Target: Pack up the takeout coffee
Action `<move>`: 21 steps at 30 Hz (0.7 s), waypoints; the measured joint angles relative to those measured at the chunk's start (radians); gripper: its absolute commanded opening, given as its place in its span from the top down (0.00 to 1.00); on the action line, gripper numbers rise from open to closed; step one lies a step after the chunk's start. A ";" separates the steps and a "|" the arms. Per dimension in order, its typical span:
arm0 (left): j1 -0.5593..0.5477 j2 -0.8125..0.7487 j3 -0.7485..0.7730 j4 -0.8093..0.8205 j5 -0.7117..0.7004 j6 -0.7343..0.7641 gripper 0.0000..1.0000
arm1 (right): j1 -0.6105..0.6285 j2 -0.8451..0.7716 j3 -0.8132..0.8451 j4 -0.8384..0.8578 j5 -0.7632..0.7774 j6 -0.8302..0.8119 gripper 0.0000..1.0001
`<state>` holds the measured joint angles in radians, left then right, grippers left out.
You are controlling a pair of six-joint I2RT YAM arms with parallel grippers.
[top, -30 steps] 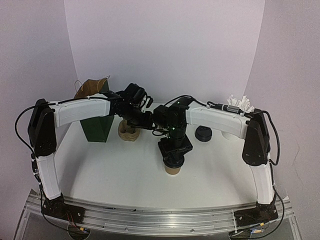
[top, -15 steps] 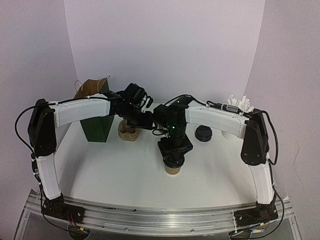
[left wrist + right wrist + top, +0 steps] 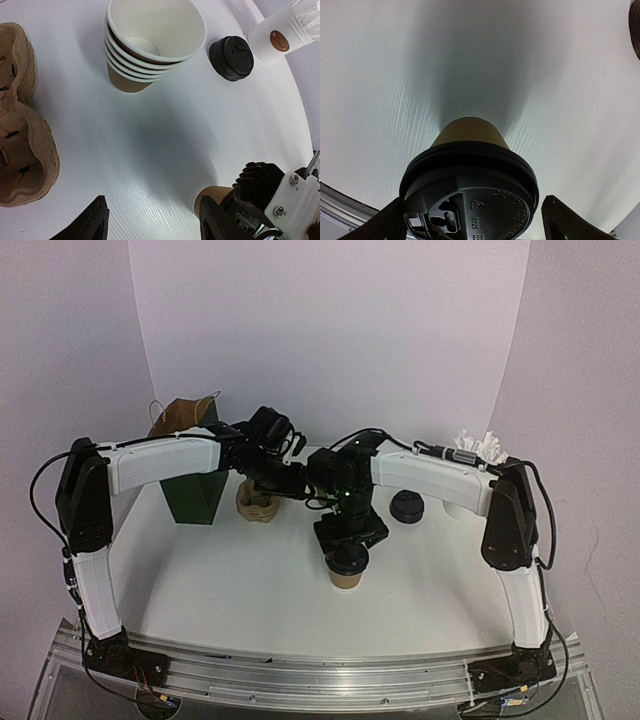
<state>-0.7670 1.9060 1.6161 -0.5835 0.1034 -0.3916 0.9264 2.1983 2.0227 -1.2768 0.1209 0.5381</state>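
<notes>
Right end effector (image 3: 472, 220) spread wider, flanking takeout coffee (image 3: 470, 132)

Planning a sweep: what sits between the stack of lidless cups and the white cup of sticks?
A black lid, nearer the white cup than the cup stack; the left wrist view shows it.

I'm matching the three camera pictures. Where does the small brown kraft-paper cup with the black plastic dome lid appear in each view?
Top external: the small brown kraft-paper cup with the black plastic dome lid stands just below picture centre.
Left wrist: the cup is at bottom right, mostly hidden.
Right wrist: the cup is at bottom centre, lid nearest the camera.
Shared landmark: the loose black plastic lids, top right in both wrist views.
</notes>
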 measured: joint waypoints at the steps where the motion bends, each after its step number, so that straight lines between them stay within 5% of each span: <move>1: 0.000 0.000 0.000 0.000 0.000 0.000 0.39 | -0.001 0.000 0.002 0.000 0.004 0.000 0.06; 21: 0.000 0.000 0.000 0.000 0.001 -0.001 0.39 | -0.016 0.001 0.010 -0.004 0.047 -0.018 0.02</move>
<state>-0.7670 1.9060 1.6165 -0.5835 0.1040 -0.3923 0.9104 2.1990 2.0328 -1.2808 0.1680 0.5202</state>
